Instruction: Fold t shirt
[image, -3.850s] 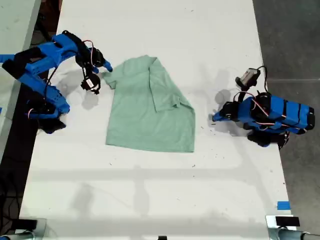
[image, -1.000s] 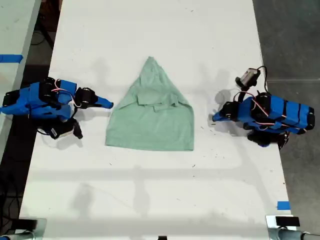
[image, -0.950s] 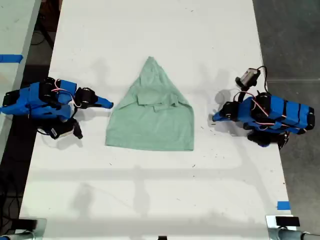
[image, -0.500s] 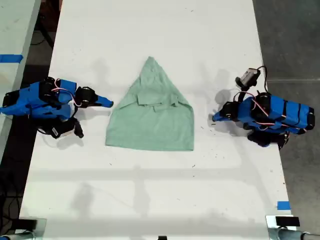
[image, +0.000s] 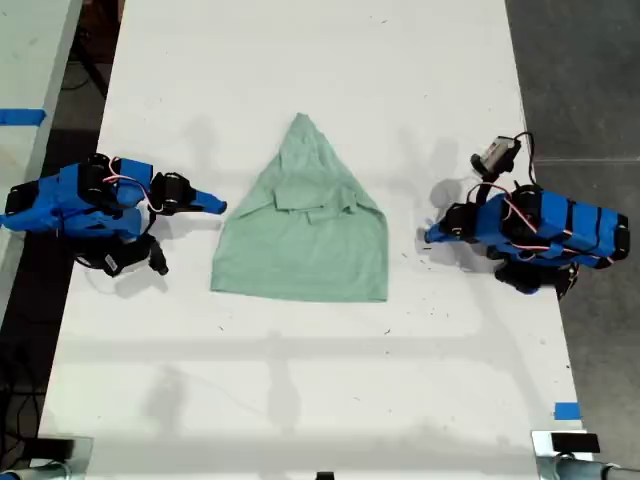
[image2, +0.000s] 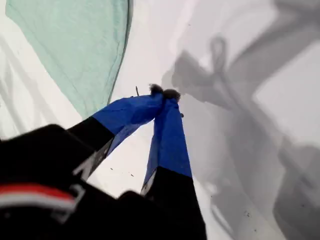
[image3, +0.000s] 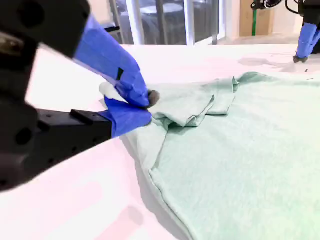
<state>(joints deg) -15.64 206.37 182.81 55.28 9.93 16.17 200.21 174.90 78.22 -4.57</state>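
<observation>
My second gripper (image: 218, 208), jaws closed and empty, sits just beside the t shirt (image: 305, 235) at the exterior view's left. My first gripper (image: 428, 238), jaws together, rests apart at the right. Shirt lies mid-table (image: 300, 400), both sleeves folded inward.

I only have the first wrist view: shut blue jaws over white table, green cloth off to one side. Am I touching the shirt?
Observer: No. From the exterior view, my first gripper sits apart from the t shirt, with bare table between them.
Operator: Where's the other arm?
Observer: My second gripper is at the opposite edge, on the exterior view's left, with its shut tips right beside the cloth.
Operator: How far along is the fold?
Observer: Both sleeves are folded inward, so the shirt tapers to a point at the exterior view's top.
</observation>
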